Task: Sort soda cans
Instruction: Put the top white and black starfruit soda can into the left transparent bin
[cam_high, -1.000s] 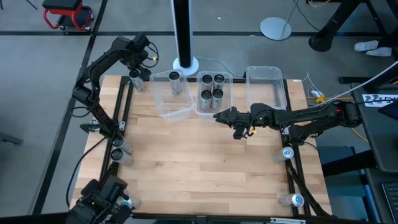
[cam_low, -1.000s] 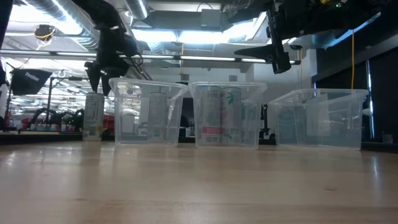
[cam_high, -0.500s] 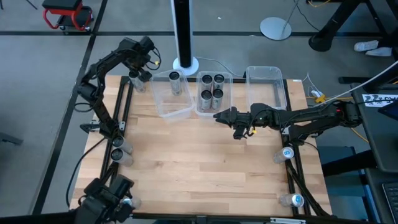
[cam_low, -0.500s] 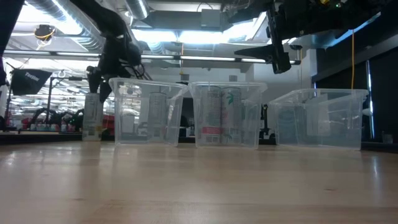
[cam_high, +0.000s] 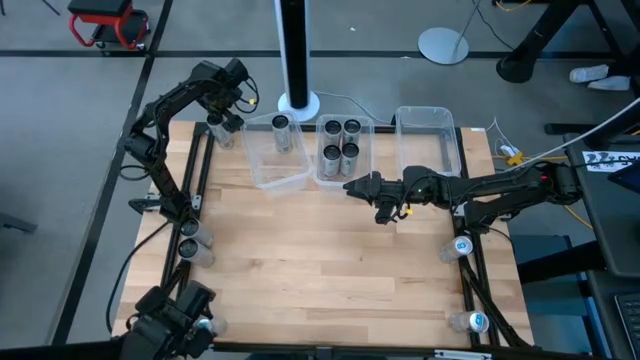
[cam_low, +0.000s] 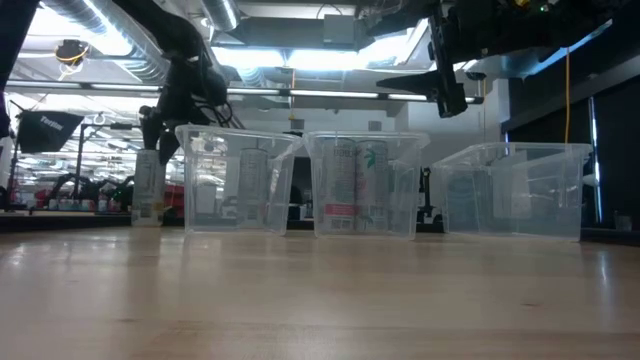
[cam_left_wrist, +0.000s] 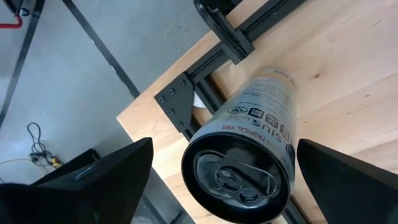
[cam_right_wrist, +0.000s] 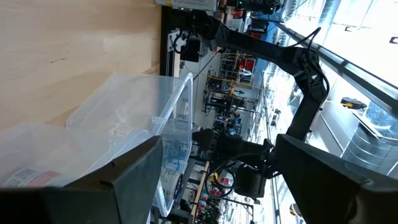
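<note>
The left gripper (cam_high: 222, 122) is hanging wide open right over a soda can (cam_left_wrist: 247, 160) standing at the table's far corner. The right gripper (cam_high: 352, 186) is waiting, fingers apart and empty, just beside the middle bin (cam_high: 343, 150) holding four cans.

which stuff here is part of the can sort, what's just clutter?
Job: soda cans, e.g. corner can under open left gripper; four binned cans; clear bins; right gripper, empty.
Clutter: white pole base, red stool.
</note>
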